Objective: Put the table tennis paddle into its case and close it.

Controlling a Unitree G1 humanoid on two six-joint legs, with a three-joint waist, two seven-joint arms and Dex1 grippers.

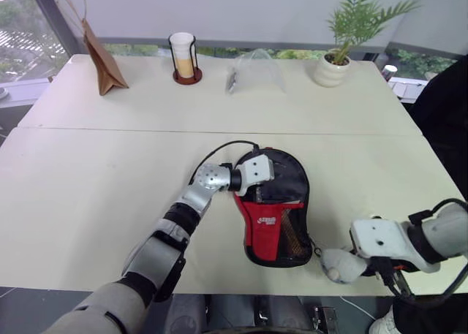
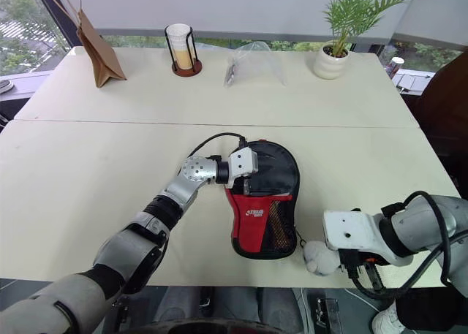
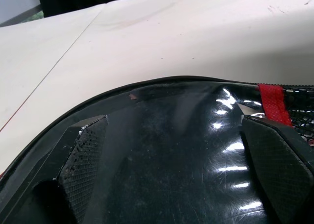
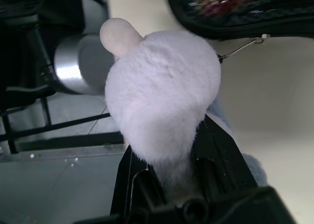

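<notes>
On the round black end of the case [image 1: 276, 217], the left tool [image 1: 272, 179] lies spread wide, fingers [image 3: 83, 160] flat on the glossy fabric, gripping nothing. At the counter's [image 1: 110, 173] near edge, just right of the case, the right tool [image 4: 167, 194] is nearly closed, pinching a small plush toy [image 2: 319, 258]. Paddle probably inside the case, not visible. Far side of the counter: brown paper bag [image 1: 102, 63], cup in a wire holder [image 1: 183, 55], clear plastic bag [image 1: 254, 72], potted plant [image 1: 344, 42], all well apart.
</notes>
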